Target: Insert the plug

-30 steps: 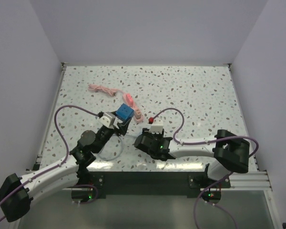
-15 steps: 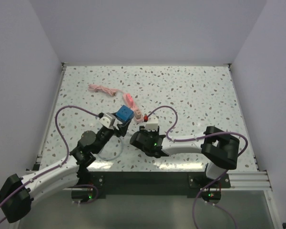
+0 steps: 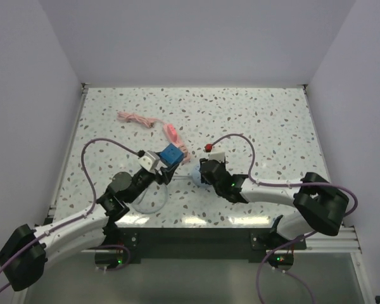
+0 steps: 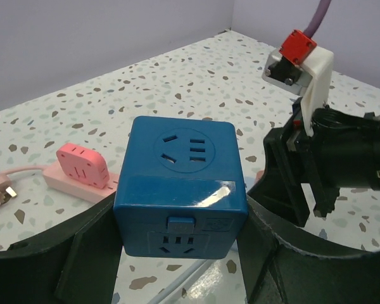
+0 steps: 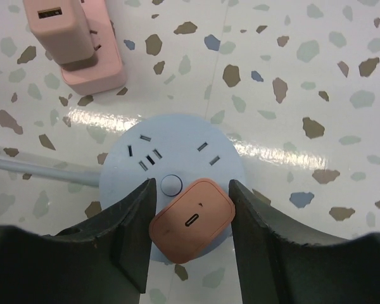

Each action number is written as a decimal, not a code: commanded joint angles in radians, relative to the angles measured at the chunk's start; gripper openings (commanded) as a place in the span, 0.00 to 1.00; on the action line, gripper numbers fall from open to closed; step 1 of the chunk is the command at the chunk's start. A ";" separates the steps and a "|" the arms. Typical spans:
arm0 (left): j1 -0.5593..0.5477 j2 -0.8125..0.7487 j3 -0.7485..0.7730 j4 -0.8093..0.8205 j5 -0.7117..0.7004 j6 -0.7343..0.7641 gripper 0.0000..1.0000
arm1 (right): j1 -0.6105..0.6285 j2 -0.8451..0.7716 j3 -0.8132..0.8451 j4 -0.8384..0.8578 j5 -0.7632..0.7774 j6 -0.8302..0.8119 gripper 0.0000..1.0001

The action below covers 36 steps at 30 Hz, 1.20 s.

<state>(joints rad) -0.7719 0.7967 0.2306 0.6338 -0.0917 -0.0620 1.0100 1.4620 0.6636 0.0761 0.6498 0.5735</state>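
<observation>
Over the round pale-blue plastic socket disc (image 5: 177,142), the right gripper (image 5: 191,190) clamps a salmon-pink square plug (image 5: 191,220), seemingly ready for insertion, while the left gripper (image 4: 180,214) grips a blue plastic cube socket (image 4: 180,158).

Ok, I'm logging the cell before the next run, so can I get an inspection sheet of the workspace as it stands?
Surface: speckled tabletop, no spills seen.
Job's things: salmon plug sits over the round pale-blue socket; cannot tell whether it is seated.
Clutter: pink power strip on the table.
Grippers: left gripper is shut on the blue cube socket; right gripper is shut on the plug.
Cables: purple cables loop over both arms; pink cord lies back-left; pale cord leaves the round socket.
Surroundings: plain walls on three sides; nothing else seen.
</observation>
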 commanded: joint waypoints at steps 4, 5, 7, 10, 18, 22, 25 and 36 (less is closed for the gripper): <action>0.008 0.064 0.018 0.119 0.079 0.028 0.00 | -0.073 -0.012 0.001 0.146 -0.213 -0.170 0.43; 0.008 0.071 0.025 0.119 0.081 0.028 0.00 | -0.071 -0.006 0.008 0.131 -0.208 -0.155 0.42; 0.008 0.094 0.032 0.122 0.084 0.028 0.00 | -0.071 0.009 0.030 0.082 -0.178 -0.103 0.42; 0.008 0.122 0.042 0.121 0.075 0.025 0.00 | -0.067 0.029 0.071 -0.028 -0.112 -0.022 0.46; 0.008 0.128 0.044 0.124 0.078 0.010 0.00 | -0.002 0.095 0.177 -0.260 0.083 0.117 0.58; 0.008 0.105 0.038 0.116 0.079 0.001 0.00 | 0.001 0.123 0.225 -0.325 0.116 0.167 0.58; 0.008 0.087 0.029 0.115 0.083 -0.007 0.00 | 0.004 0.149 0.255 -0.349 0.125 0.187 0.56; 0.008 0.084 0.023 0.113 0.110 -0.015 0.00 | 0.022 0.222 0.317 -0.407 0.117 0.218 0.24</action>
<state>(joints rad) -0.7715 0.8898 0.2317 0.6636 0.0006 -0.0681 1.0233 1.6718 0.9634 -0.2935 0.7395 0.7639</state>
